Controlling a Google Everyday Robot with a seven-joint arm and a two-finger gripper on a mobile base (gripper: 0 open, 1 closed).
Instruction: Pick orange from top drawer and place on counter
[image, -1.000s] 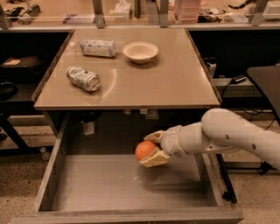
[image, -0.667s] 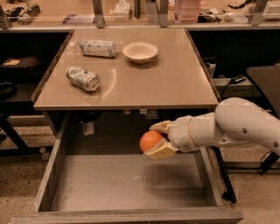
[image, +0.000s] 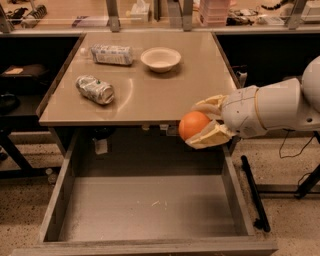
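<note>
Carrying: my gripper (image: 201, 126) is clamped on the orange (image: 193, 124), one pale finger above it and one below.
Where the fruit is: in the air at the counter's (image: 150, 95) front edge, near its right corner, lifted clear of the top drawer (image: 145, 210).
Drawer: pulled wide open beneath me, its grey bottom bare.
Step, as I judge it: picking is done and I am between lift and placing.
Next move calls for: rising a little above the edge, then reaching inward over the tan surface.
Landing spot: the bare stretch at front right, well apart from the white bowl (image: 160, 59) and crushed can (image: 95, 89).
Release: only once the fruit rests, since it may roll.
</note>
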